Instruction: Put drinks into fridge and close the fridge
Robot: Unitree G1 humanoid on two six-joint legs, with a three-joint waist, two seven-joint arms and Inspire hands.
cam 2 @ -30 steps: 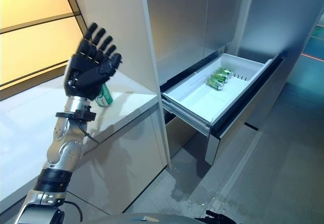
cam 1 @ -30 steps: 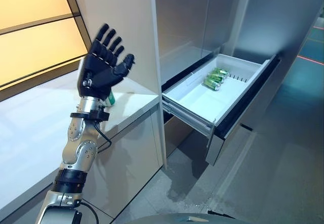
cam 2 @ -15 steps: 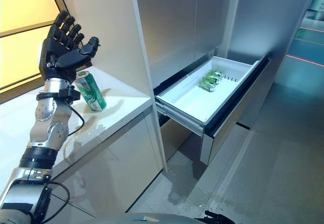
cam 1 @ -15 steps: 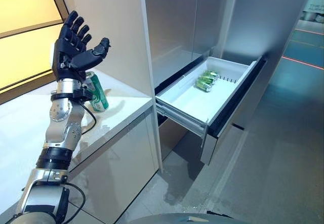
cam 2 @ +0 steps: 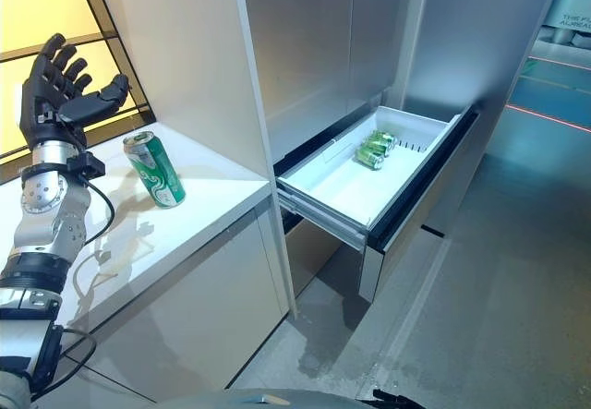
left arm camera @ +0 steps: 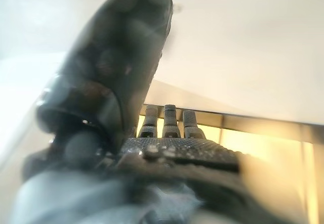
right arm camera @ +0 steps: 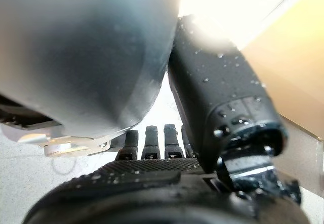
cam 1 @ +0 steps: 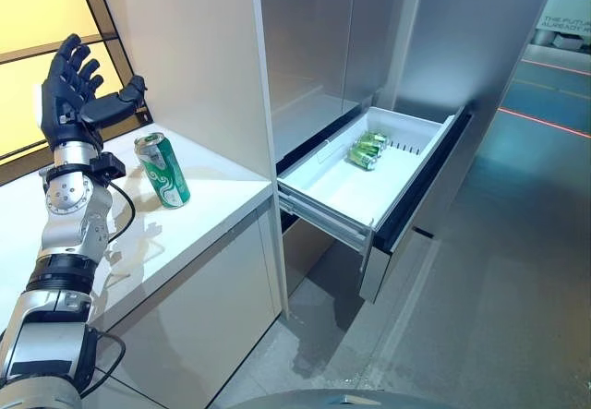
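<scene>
A green can stands upright on the white counter, near the tall panel. My left hand is open and empty, raised above the counter a little to the left of the can, apart from it; its straight fingers show in the left wrist view. The fridge drawer is pulled open to the right, with green cans lying at its far end. My right hand is open with nothing in it, close to a grey rounded surface.
A tall white panel rises at the counter's right end, between the can and the fridge. The steel fridge front stands behind the drawer. Grey tiled floor lies in front of the drawer.
My left hand has moved left, away from the green can, which it had covered; the can now stands in plain view. The camera has also shifted.
</scene>
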